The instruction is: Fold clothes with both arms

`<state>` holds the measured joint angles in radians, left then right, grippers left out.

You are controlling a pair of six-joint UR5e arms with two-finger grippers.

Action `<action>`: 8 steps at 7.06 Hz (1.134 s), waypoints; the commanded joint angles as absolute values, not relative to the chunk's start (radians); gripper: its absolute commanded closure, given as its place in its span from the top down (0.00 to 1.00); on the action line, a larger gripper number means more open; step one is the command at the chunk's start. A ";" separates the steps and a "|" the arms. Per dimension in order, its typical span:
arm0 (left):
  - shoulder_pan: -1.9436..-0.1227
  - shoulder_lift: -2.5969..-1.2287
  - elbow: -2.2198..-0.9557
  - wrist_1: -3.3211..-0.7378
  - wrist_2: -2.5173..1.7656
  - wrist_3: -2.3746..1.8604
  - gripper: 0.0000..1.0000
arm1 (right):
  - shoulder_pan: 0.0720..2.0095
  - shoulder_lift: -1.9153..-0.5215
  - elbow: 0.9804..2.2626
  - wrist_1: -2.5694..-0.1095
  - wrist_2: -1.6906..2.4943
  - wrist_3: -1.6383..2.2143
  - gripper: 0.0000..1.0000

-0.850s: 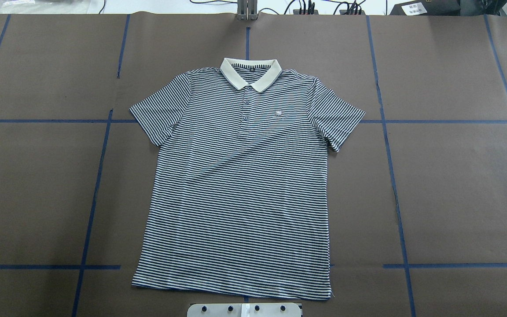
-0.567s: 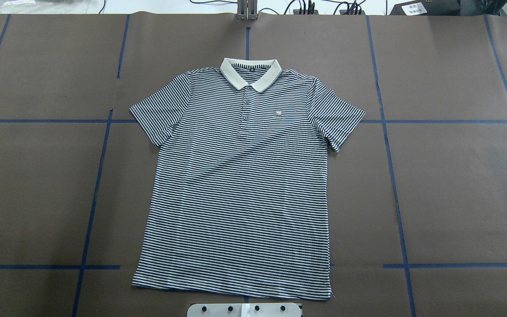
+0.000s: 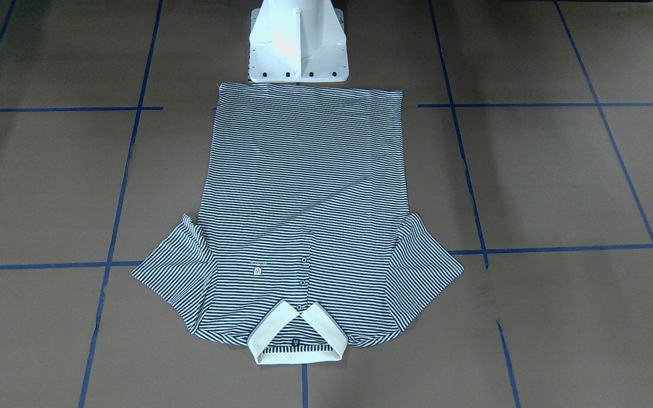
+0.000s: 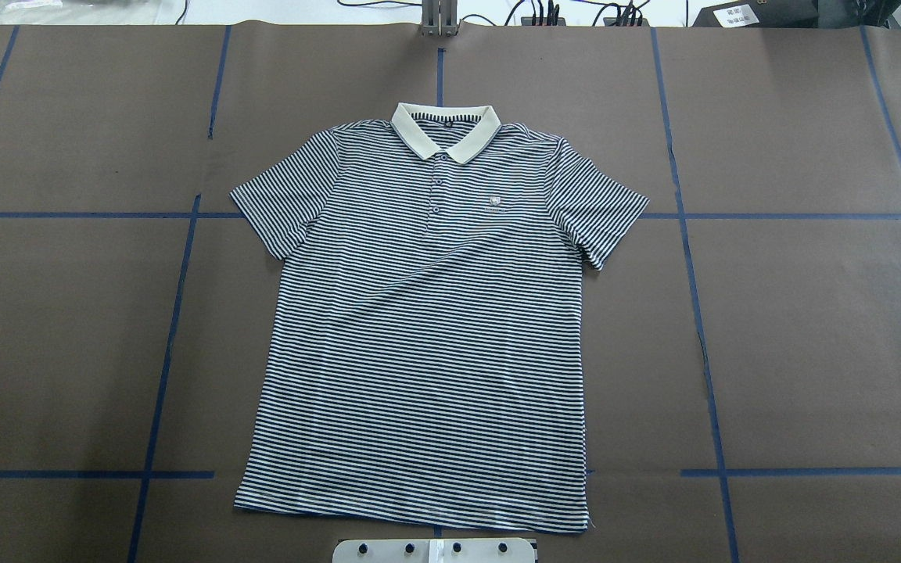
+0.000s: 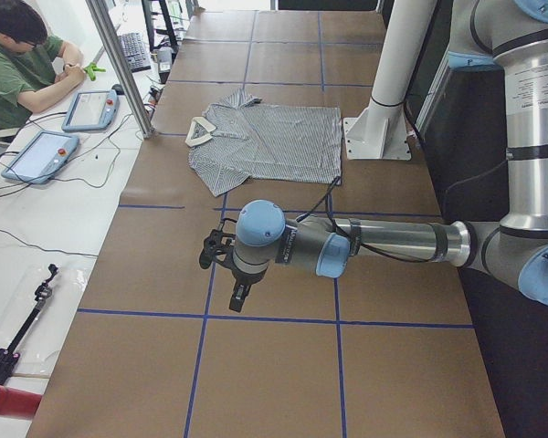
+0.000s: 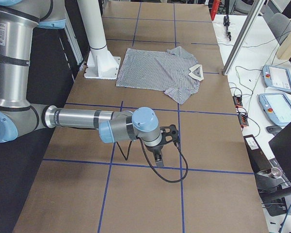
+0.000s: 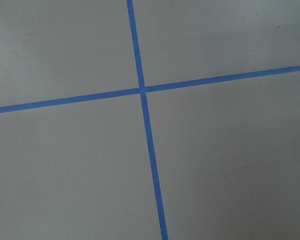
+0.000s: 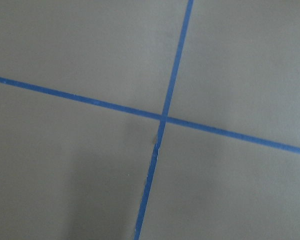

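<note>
While the left gripper hung over a tape cross toward the left end of the table, opening width I couldn't tell, striped polo shirt flat mid-table, collar toward the far edge, right gripper over another cross toward the right end, width likewise untellable

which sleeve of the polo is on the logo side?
The sleeve on the robot's right: the chest logo sits between the buttons and it. The other sleeve lies beyond the buttons.
</note>
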<state>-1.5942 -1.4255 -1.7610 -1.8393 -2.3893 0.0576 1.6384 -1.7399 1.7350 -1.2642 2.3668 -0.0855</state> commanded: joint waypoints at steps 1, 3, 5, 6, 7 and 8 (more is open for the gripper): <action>-1.594 -1.513 -1.749 -1.952 -2.391 0.052 1.00 | 1.638 -1.683 1.622 -1.155 2.379 -0.087 1.00; -1.589 -1.603 -1.680 -2.186 -2.395 0.052 1.00 | 1.640 -1.657 1.548 -1.027 2.402 -0.084 1.00; -1.549 -1.669 -1.634 -2.238 -2.396 0.052 1.00 | 1.625 -1.597 1.563 -1.023 2.407 0.059 1.00; -1.542 -1.669 -1.635 -2.259 -2.396 0.051 1.00 | 1.561 -1.589 1.569 -0.972 2.410 0.262 1.00; -1.526 -1.669 -1.635 -2.269 -2.396 0.051 1.00 | 1.498 -1.553 1.562 -0.869 2.396 0.484 1.00; -1.513 -1.670 -1.637 -2.272 -2.396 0.051 1.00 | 1.420 -1.511 1.565 -0.815 2.322 0.672 1.00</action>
<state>-1.5291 -1.6682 -1.6362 -2.2633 -2.3961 0.0508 1.5055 -1.5565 1.5639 -0.8930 2.3820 0.4360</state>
